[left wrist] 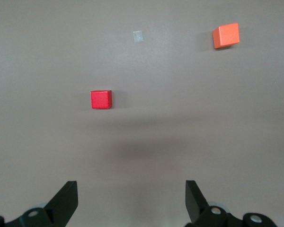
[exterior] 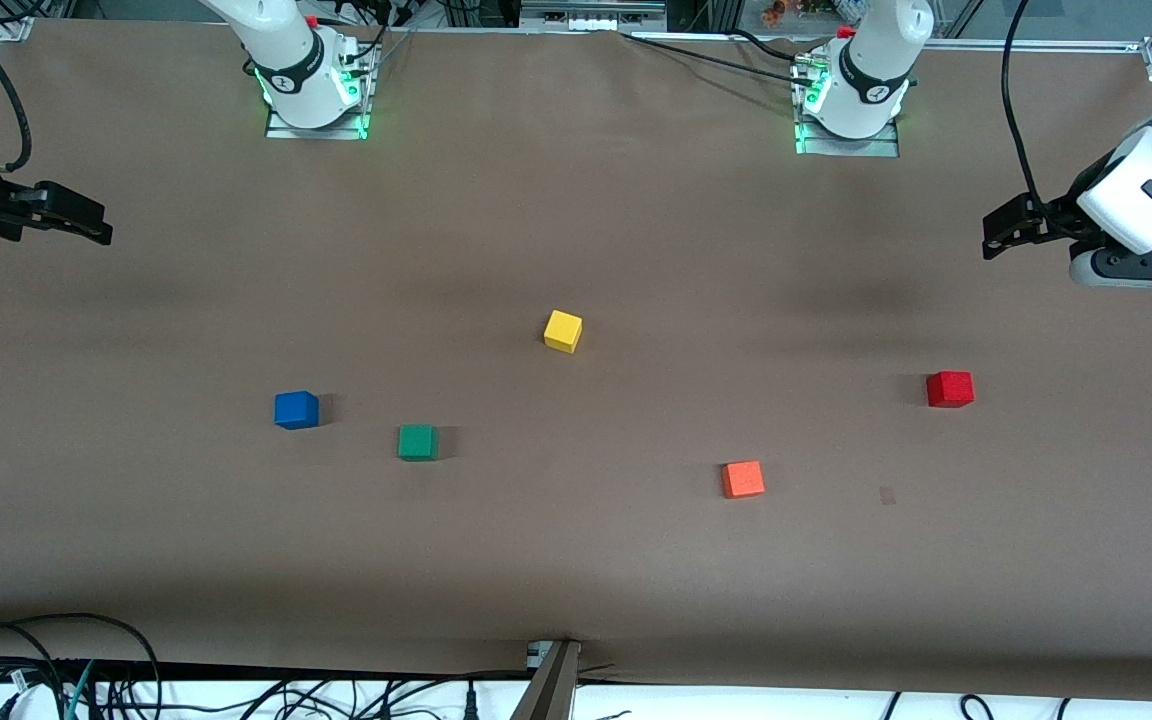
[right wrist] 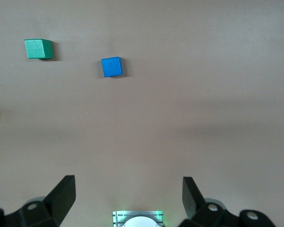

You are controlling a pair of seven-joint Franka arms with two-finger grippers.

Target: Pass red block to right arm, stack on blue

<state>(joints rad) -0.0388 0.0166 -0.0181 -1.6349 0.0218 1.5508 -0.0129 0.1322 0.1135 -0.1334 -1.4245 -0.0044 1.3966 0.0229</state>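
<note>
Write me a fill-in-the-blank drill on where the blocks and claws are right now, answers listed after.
1. The left claw hangs open over bare table near the ___ block.
2. The block nearest the front camera is the ___ one.
3. The green block lies beside the ___ block, toward the right arm's end of the table.
4. The right claw is open and holds ___.

Missing words: red; orange; blue; nothing.

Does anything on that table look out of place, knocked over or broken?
Nothing stands out. The five cubes, red block, orange cube, yellow cube, green cube and blue cube, each sit flat and apart. The only oddity is a small pale patch on the table covering beside the orange cube.
</note>
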